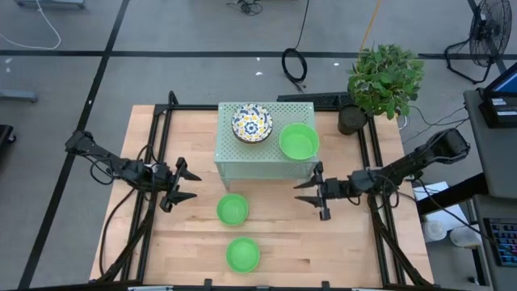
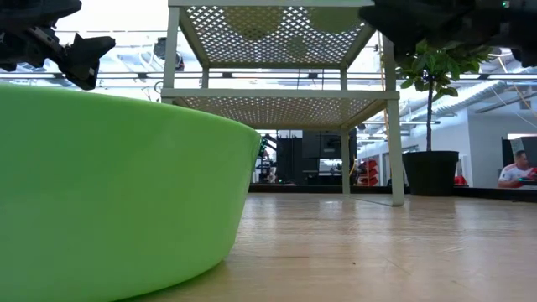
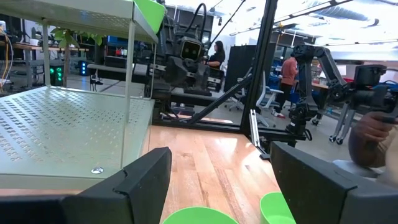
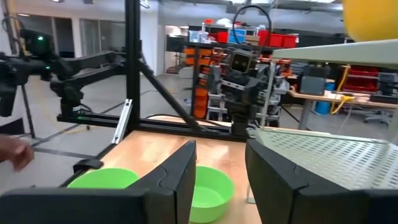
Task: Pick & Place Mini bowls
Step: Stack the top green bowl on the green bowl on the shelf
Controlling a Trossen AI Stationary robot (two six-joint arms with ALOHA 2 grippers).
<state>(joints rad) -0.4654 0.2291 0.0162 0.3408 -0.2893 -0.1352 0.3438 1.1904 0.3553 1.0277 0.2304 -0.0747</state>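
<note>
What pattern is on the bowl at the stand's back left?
White with a blue-and-yellow floral pattern, clearest in the high view.

We see green bowl (image 2: 117, 189) in low view cut off at left and bottom edges, blocking table behind it. Stand (image 2: 281, 101) top cropped there; bowls on it only dim shapes through perforations. Left wrist view: two green bowls (image 3: 200, 216) cut by bottom edge. Person (image 2: 513, 172) at far right too small to make out.
</note>
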